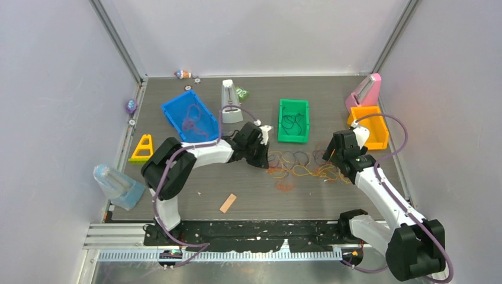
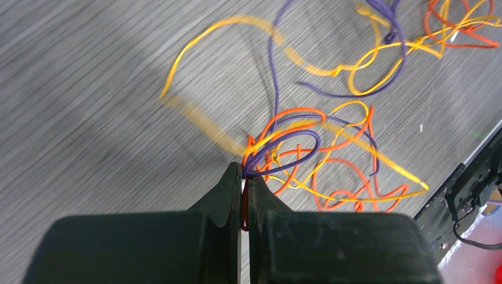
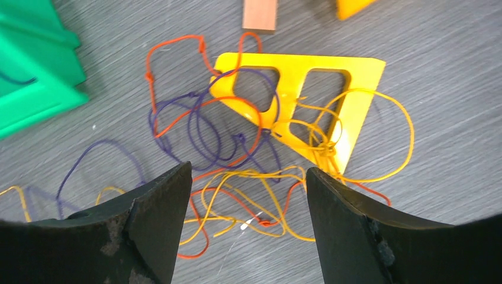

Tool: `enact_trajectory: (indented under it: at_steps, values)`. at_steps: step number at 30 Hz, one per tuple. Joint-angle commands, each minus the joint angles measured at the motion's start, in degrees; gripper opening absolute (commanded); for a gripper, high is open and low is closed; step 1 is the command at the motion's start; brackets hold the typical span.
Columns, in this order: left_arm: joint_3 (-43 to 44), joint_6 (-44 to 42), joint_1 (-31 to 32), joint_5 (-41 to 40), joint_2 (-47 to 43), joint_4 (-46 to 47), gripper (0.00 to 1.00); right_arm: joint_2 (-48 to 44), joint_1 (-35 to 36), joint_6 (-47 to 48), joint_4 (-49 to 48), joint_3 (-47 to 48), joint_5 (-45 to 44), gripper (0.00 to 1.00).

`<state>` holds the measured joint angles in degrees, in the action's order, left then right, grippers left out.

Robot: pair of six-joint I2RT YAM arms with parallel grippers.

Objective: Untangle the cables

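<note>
The cables (image 1: 299, 161) lie as a loose tangle of orange-yellow, red-orange and purple strands on the grey mat between my two grippers. My left gripper (image 1: 264, 157) is at the tangle's left end. In the left wrist view it (image 2: 244, 173) is shut on a red strand and a purple one of the cables (image 2: 281, 155), which fan out ahead of it. My right gripper (image 1: 338, 168) is at the tangle's right end. In the right wrist view it (image 3: 248, 171) is open and empty above the cables (image 3: 198, 118), some of which lie across a yellow triangular frame (image 3: 355, 77).
A green bin (image 1: 294, 135) holds a dark cable and a blue bin (image 1: 177, 112) a pinkish one. An orange bin (image 1: 370, 127), a pink piece (image 1: 364, 92), a white stand (image 1: 229, 102), a yellow triangle (image 1: 142, 149), a clear container (image 1: 115, 184) and a tan stick (image 1: 228, 203) stand around.
</note>
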<state>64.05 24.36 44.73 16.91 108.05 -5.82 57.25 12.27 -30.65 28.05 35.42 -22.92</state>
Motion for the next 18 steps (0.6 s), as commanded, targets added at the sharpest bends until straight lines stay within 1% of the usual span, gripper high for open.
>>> enact_trajectory:
  at_steps: [1,5,6,7,8,9,10,11,12,13,15,17,18]
  values:
    - [-6.1,0.8,-6.1,-0.7,-10.2,1.1,0.0,1.3,-1.6,-2.9,-0.8,-0.7,-3.2,0.76]
    - [-14.3,2.8,-12.8,2.8,-17.7,5.1,0.0,7.6,-1.6,-5.5,-2.7,-1.1,0.5,0.76]
    - [-16.2,3.2,-14.2,3.0,-19.6,6.2,0.0,9.2,-1.6,-5.9,-3.6,-1.3,1.5,0.72]
    - [-18.0,3.4,-14.9,2.9,-21.4,7.9,0.0,9.7,-1.6,-6.4,-4.4,-1.6,2.2,0.63]
    - [-19.4,3.4,-15.3,2.2,-23.0,9.0,0.0,10.6,-1.5,-6.7,-5.5,-1.9,3.5,0.59]
    - [-20.8,3.4,-15.5,1.0,-24.5,10.0,0.0,11.0,-1.3,-7.4,-5.8,-1.9,3.8,0.45]
    - [-21.7,3.5,-15.6,-0.2,-25.7,10.7,0.0,11.7,-0.9,-7.6,-5.7,-1.6,4.2,0.35]
    - [-22.2,3.4,-15.8,-1.1,-26.8,10.6,0.0,12.0,-0.5,-7.8,-5.4,-1.3,4.5,0.14]
    - [-22.5,3.2,-16.0,-1.9,-27.9,10.3,0.0,12.1,0.7,-8.1,-4.3,-0.4,5.4,0.1]
    - [-22.9,2.9,-16.0,-3.1,-29.1,10.3,0.0,11.9,1.6,-8.4,-3.2,0.1,6.1,0.06]
    - [-23.8,2.7,-16.1,-5.6,-30.6,10.1,0.0,10.8,6.6,-10.9,-1.5,1.4,7.4,0.05]
    - [-24.5,2.8,-16.2,-7.9,-31.9,9.7,0.0,9.5,15.9,-14.8,-1.5,2.7,8.7,0.05]
    - [-24.8,2.7,-16.3,-9.1,-32.5,9.6,0.0,9.4,18.2,-16.1,-1.8,3.6,10.3,0.05]
